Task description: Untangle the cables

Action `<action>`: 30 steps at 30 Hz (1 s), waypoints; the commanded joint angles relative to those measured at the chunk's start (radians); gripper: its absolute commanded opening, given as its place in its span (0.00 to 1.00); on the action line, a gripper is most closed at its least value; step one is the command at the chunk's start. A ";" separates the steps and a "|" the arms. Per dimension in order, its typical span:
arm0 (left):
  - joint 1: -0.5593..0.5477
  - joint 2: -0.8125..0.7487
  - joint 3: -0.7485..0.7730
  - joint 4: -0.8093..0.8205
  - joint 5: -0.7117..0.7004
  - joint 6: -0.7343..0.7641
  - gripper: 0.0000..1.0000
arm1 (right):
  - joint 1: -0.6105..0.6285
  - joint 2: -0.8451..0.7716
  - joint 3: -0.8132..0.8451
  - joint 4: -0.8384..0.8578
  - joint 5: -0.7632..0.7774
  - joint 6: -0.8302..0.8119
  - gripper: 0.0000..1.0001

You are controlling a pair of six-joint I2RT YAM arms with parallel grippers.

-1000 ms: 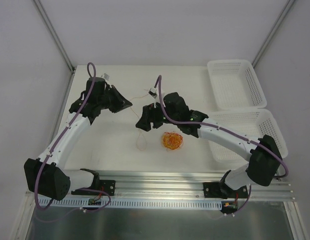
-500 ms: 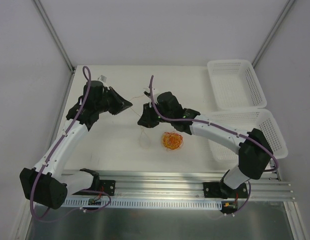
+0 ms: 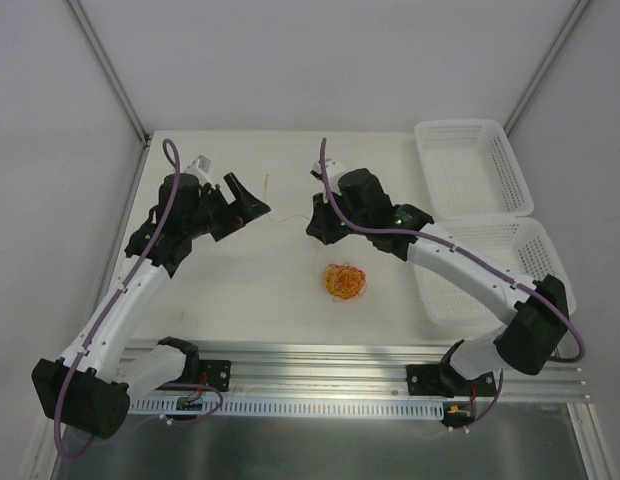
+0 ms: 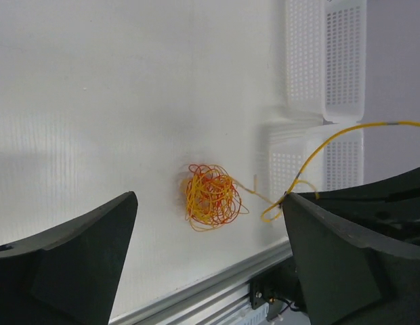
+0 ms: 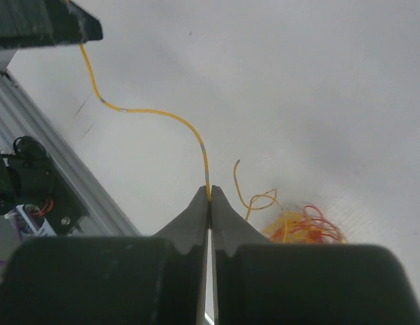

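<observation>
The cables are mostly a small red-orange and yellow ball (image 3: 344, 282) lying on the white table, seen also in the left wrist view (image 4: 210, 202) and the right wrist view (image 5: 306, 227). One yellow cable (image 5: 156, 112) is pulled out of it. My right gripper (image 5: 209, 195) is shut on this strand, just left of the ball (image 3: 315, 223). From there the strand runs to my left gripper (image 3: 248, 196). That gripper (image 4: 208, 198) is open, and the yellow cable (image 4: 332, 141) only rests against the tip of one finger (image 4: 345, 257). A short loose end (image 5: 240, 184) curls near the ball.
Two white mesh baskets stand at the right, one at the back (image 3: 473, 170) and one nearer (image 3: 530, 245), partly under my right arm. An aluminium rail (image 3: 320, 368) runs along the near edge. Frame posts and walls close the sides.
My left gripper has opened, letting go of the yellow strand. My right gripper has shut on that strand and moved toward the back right.
</observation>
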 commanded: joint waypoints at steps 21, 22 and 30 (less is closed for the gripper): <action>-0.008 -0.172 -0.333 0.068 0.092 0.288 0.99 | -0.721 -0.026 0.362 -0.209 0.241 -0.338 0.00; -0.008 -0.166 -0.335 0.068 0.092 0.287 0.99 | -0.741 -0.005 0.364 -0.192 0.244 -0.338 0.01; -0.008 -0.134 -0.348 0.069 0.101 0.285 0.99 | -0.907 0.245 0.472 -0.111 0.202 -0.248 0.01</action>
